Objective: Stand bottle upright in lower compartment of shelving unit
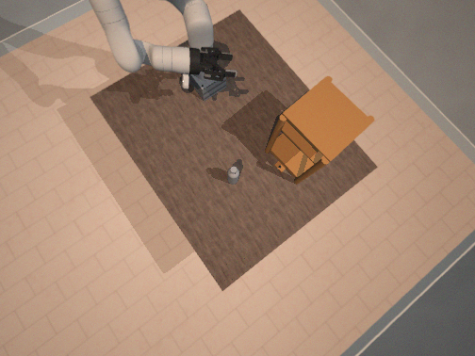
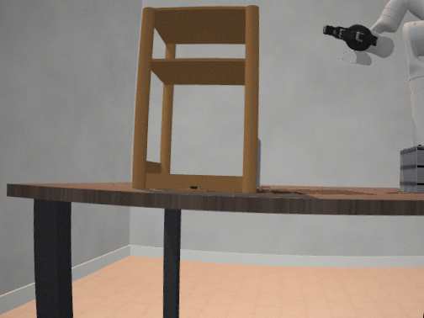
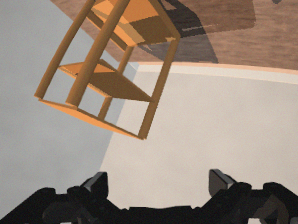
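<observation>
Overhead, the pale, tube-jointed arm reaches out level above its grey base block (image 1: 210,88), its black gripper (image 1: 225,64) spread to full width with nothing between the fingers, while the bottle (image 1: 233,175) stands well apart from it on the dark wood-grain table (image 1: 155,137), near the middle of the picture; the small grey bottle, rounded at the shoulder with a paler cap on top, appears upright already, its long axis vertical, so the reach to come looks like a descent and a sideways approach rather than any righting. Nearby, to the bottle's right and apart from it, the orange wooden shelving unit (image 1: 325,118) shows its flat top board and round corner posts. From the low side view, the unit (image 2: 251,101) rises tall on the table's edge (image 2: 210,203), its lower compartment an open frame behind a shallow front lip (image 2: 193,182); the gripper (image 2: 330,30) hangs high at the right, well above the table top, and the bottle cannot be made out from this angle. Through the wrist camera, two dark fingertips frame the bottom of the picture, wide apart, with the shelving unit (image 3: 160,96) tilted across the view and no bottle in sight.
</observation>
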Controlling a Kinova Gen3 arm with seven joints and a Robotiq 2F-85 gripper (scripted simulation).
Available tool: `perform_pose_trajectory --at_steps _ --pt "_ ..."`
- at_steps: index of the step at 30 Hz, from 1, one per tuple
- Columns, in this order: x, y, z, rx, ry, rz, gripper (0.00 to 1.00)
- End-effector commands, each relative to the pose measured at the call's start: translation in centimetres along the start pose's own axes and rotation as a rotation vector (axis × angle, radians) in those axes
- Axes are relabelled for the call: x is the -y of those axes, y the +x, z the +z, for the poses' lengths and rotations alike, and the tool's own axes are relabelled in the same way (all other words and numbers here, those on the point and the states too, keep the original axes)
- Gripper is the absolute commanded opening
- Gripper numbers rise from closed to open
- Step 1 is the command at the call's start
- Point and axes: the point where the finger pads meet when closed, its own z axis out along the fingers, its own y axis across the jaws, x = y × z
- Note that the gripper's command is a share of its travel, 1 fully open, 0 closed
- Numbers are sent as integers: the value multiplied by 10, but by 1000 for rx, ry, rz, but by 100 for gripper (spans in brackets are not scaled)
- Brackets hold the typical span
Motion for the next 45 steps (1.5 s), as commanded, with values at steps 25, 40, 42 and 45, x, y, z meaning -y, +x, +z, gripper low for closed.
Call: perform_pose_trajectory --at_steps 25,40,42,45 --pt "-17 78 -21 -114 -568 -445 100" --pt "-7 102 -29 -144 -705 -569 100" --pt "-7 102 -29 -144 -705 -569 100" --pt "-7 102 -29 -144 -705 -569 100"
